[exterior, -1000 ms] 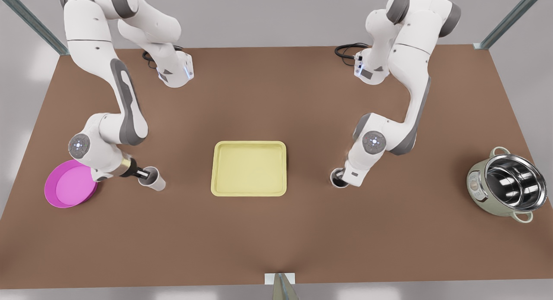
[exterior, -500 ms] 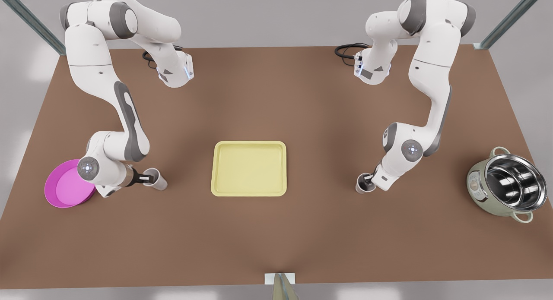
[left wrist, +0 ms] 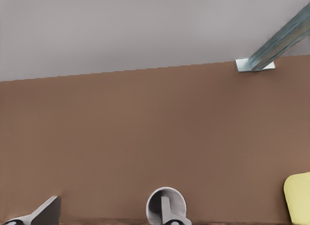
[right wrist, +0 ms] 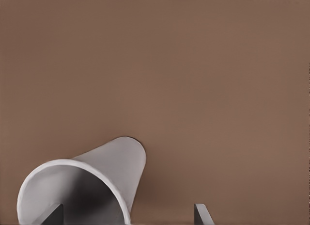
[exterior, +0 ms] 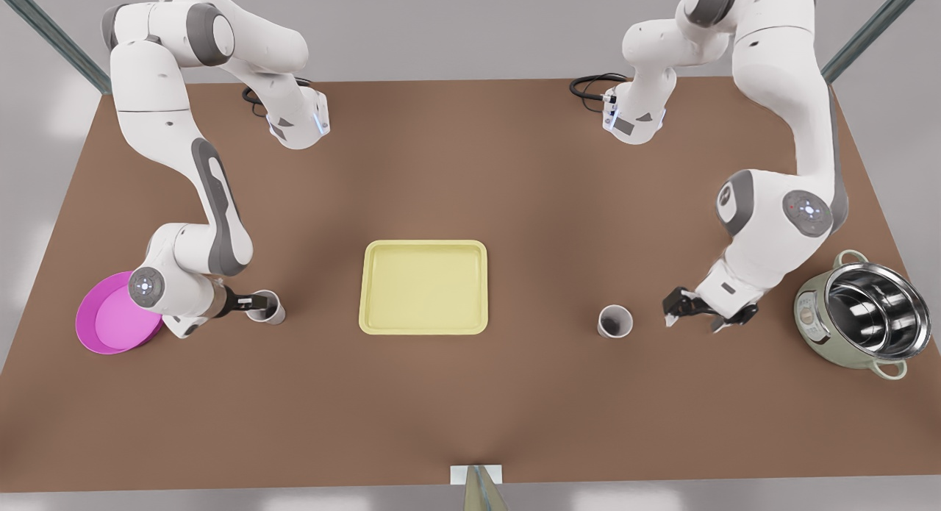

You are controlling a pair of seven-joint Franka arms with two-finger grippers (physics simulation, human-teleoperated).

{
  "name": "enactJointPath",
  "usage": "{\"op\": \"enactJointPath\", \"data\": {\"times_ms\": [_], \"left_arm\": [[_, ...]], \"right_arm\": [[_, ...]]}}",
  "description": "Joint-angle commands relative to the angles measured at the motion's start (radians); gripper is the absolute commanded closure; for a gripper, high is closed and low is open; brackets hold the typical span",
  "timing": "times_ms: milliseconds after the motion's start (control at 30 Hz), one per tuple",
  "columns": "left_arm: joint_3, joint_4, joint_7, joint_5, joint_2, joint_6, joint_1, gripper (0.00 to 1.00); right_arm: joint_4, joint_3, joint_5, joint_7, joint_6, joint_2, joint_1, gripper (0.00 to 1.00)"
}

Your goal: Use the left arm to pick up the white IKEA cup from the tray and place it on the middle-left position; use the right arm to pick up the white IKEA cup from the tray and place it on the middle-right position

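Note:
One white cup (exterior: 269,308) stands on the brown table between the pale yellow tray (exterior: 425,287) and the magenta dish. My left gripper (exterior: 252,303) is at its rim. In the left wrist view this gripper (left wrist: 109,201) is open: one finger reaches inside the cup (left wrist: 166,207), the other stands well apart from it. A second white cup (exterior: 614,321) stands upright to the front view's right of the tray. My right gripper (exterior: 691,314) hovers open farther right, apart from that cup. The right wrist view has that cup (right wrist: 97,179) just beyond the open gripper (right wrist: 127,206). The tray holds nothing.
A round magenta dish (exterior: 114,321) lies right behind the left wrist. A steel pot in a pale green cooker (exterior: 864,314) stands close to the right arm's wrist. A metal bracket (exterior: 476,476) sits at the near table edge. Tray corner (left wrist: 298,198) appears beside the left cup.
My right gripper let go of its cup and drew back toward the front view's right, leaving the cup standing. The left arm has barely moved.

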Motion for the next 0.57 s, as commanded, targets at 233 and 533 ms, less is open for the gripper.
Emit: {"op": "enactJointPath", "data": {"times_ms": [233,533], "left_arm": [[-0.002,0.078,0.002,0.004,-0.002,-0.365,0.009,0.0],[-0.002,0.075,-0.008,0.004,-0.003,-0.368,0.009,0.0]], "right_arm": [[0.216,0.009,0.001,0.004,-0.25,-0.055,-0.006,0.0],[0.38,0.008,-0.039,0.124,-0.546,-0.209,0.014,0.0]]}}
